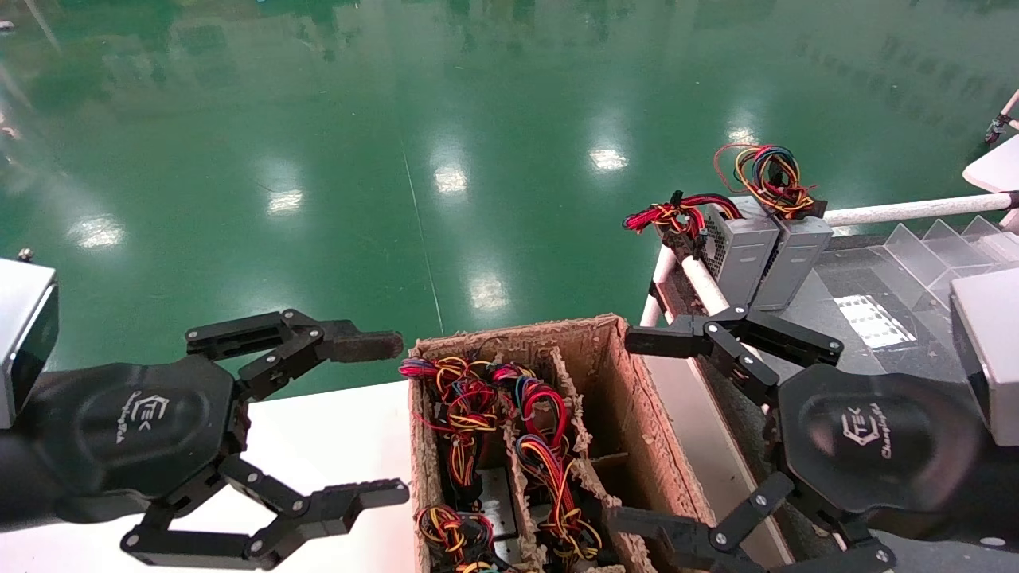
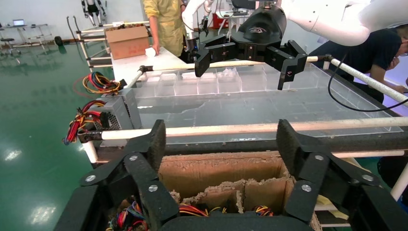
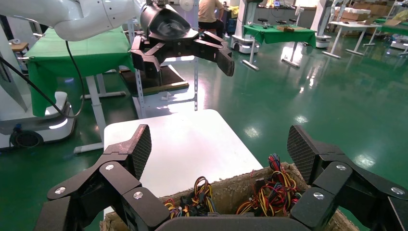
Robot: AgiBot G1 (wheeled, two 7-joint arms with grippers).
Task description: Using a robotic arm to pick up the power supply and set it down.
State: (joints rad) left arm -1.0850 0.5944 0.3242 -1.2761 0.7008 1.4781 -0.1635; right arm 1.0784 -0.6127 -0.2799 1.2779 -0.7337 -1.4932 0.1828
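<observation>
**Right gripper empty over the box edge – pick not yet made**

A green floor [image 1: 318, 159] fills most of the head view. A rack [image 1: 844, 278] with white tube rails and clear dividers [image 1: 939, 247] is set on the robot's right. A white table [image 1: 334, 446] is on its left, and an open cardboard box [image 1: 621, 398] stands between them. The box is split by ragged card partitions, and coloured wire bundles [image 1: 478, 398] stick up from its compartments.

The right gripper [image 1: 629, 430] – the all-black one, taken as the task's robotic arm – is held over the box's right wall, near the rack's edge. Its fingers are spread wide and nothing is gripped. The left gripper [image 1: 392, 419], which has a brownish worn pad, is parked over the table edge just left of the box, also spread and empty.

The power supply [image 1: 796, 259] is found on the rack's far-left corner. It lies flat, touching a mesh-sided unit [image 1: 736, 251] on its left. Its red, yellow and blue leads [image 1: 768, 175] are looped at the far end, away from the robot.

Step judged: approach, since no grasp is in hand. It cannot be told whether this supply is about to be lifted or has only just been set there.

For a pick, the right gripper would need to be carried forward over the slim casing and turned across its narrow width. It would then be lowered clear of the neighbour and the leads – the touching side leaves little finger room.
</observation>
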